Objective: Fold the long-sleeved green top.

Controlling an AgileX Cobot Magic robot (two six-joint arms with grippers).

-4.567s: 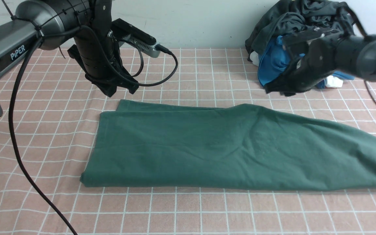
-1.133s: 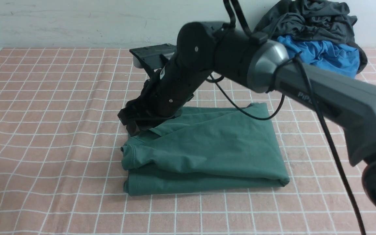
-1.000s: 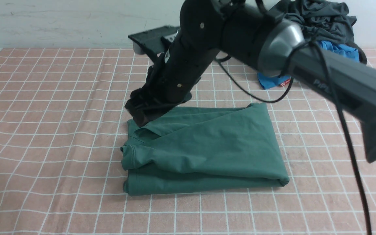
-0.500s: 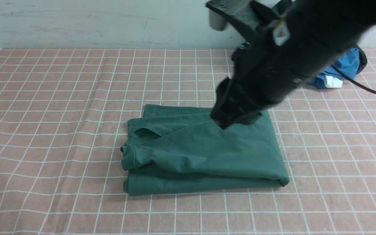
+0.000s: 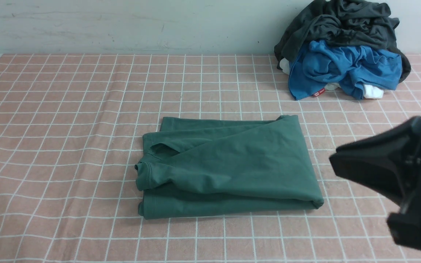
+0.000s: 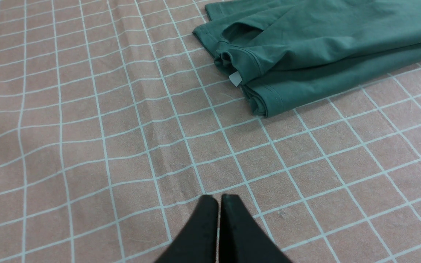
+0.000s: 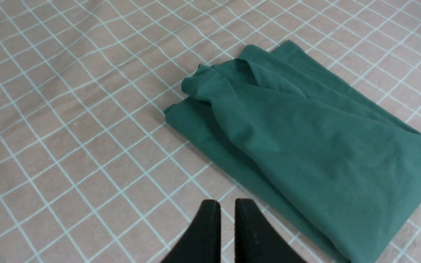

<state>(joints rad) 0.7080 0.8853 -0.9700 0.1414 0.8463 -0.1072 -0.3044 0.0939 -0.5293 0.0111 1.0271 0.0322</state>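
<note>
- Right arm (image 5: 397,171) has pulled back off the green long-sleeved top (image 5: 228,168) to the worktop's right edge, near side; half a second ago it hung over the top's far right part.
- Top unchanged since then: folded into a layered rectangle, lying flat around the middle of the pink checked tablecloth (image 5: 68,120), nothing touching it.
- Neck opening and a small white tag (image 6: 235,78) sit at the folded top's left end.
- Right gripper (image 7: 226,208): fingers nearly together, narrow gap, nothing between them, above bare cloth just beside the top's edge.
- Left gripper (image 6: 219,204): fingertips pressed together, empty, over bare cloth well apart from the top.
- Far right corner: dark grey garment (image 5: 342,22) heaped over a blue garment (image 5: 342,67), well apart from the top.
</note>
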